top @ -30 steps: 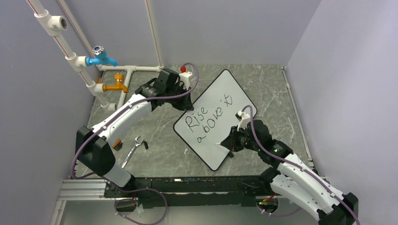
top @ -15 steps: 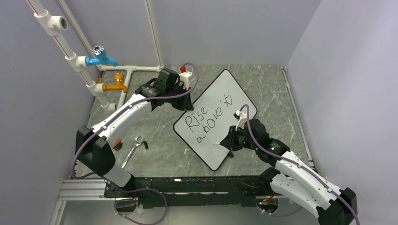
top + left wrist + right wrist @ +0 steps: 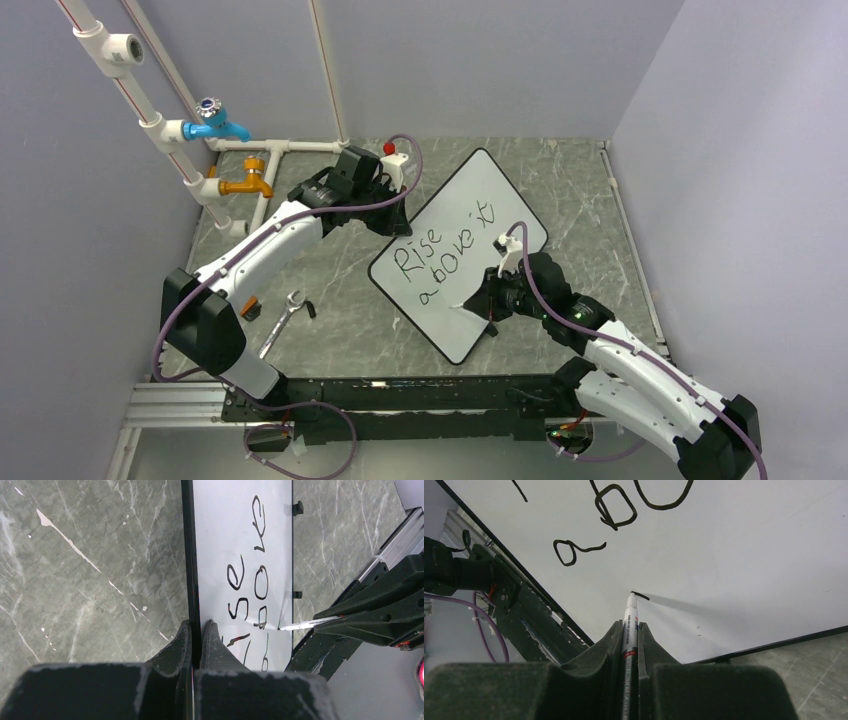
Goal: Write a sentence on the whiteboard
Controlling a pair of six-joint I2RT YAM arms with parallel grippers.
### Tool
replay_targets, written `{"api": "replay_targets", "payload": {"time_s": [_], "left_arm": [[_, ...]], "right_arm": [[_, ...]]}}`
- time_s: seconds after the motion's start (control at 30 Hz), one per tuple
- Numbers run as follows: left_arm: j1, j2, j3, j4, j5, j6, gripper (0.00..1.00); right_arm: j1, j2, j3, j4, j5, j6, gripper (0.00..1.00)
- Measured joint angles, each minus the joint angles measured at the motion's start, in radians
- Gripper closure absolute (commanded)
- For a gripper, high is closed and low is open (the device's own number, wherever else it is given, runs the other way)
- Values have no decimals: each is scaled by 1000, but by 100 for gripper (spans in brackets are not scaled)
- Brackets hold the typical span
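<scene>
Your left gripper [image 3: 196, 626] is clamped shut on the whiteboard [image 3: 235, 520] edge beside "Rise". Over the board's near side, your right gripper [image 3: 629, 628], closed on a marker [image 3: 630, 611], has edged left. A short stroke [image 3: 641, 596] below "above" suggests the sentence [image 3: 432, 256] is entering its last line. That arm hides the board's edge beneath it.

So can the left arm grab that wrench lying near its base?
Probably not right now. The left arm has its jaws shut on the edge of the whiteboard. The wrench lies uncovered close to the arm's base, but the arm would need to let go first.
</scene>
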Motion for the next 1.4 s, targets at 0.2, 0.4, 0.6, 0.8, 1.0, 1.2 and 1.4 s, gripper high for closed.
{"api": "replay_targets", "payload": {"time_s": [0.2,0.4,0.6,0.8,1.0,1.2,1.4], "left_arm": [[0,0,-1,0,0,0,100],[0,0,-1,0,0,0,100],[0,-4,-2,1,0,0,100],[0,-5,-2,1,1,-1,100],[-1,-10,-4,1,1,-1,100],[-1,-14,-11,8,0,-1,100],[-1,-16,-13,8,0,-1,100]], "right_arm": [[7,3,0,6,-2,0,100],[24,6,0,9,-15,1,100],[40,-5,-2,-14,-14,5,100],[50,-35,-16,-50,13,32,100],[55,-56,-23,-84,52,66,100],[60,-61,-23,-103,89,92,100],[61,-58,-13,-118,122,101,100]]}}
